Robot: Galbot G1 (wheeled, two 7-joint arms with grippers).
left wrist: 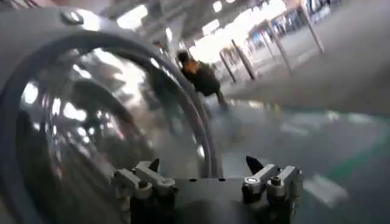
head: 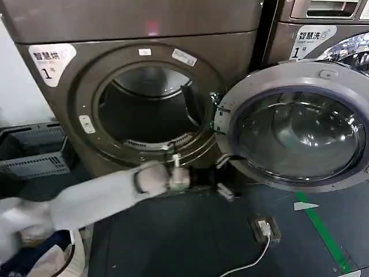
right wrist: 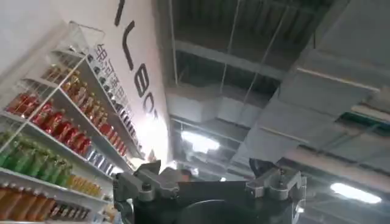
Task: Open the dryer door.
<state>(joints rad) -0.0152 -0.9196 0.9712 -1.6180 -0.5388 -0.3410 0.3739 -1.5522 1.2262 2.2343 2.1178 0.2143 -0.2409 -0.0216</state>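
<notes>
Head view: the left end effector (head: 226, 176) sits low between the dryer (head: 144, 86) and its door (head: 294, 124), close under the hinge; its fingers are spread and hold nothing. The door stands swung wide to the right, glass facing forward, and the drum (head: 153, 109) mouth is bare. A basket (head: 34, 153) stands at the dryer's left; a cable (head: 256, 245) lies on the floor in front, near a green line.

Left wrist view: the left end effector (left wrist: 204, 165) has its two fingertips (left wrist: 255, 164) well apart, nothing between them, the door's rim (left wrist: 204, 137) just ahead.

Right wrist view: the right end effector (right wrist: 207, 167) points up toward the ceiling beside a shelf (right wrist: 55, 131) of bottles, fingers spread, empty.
</notes>
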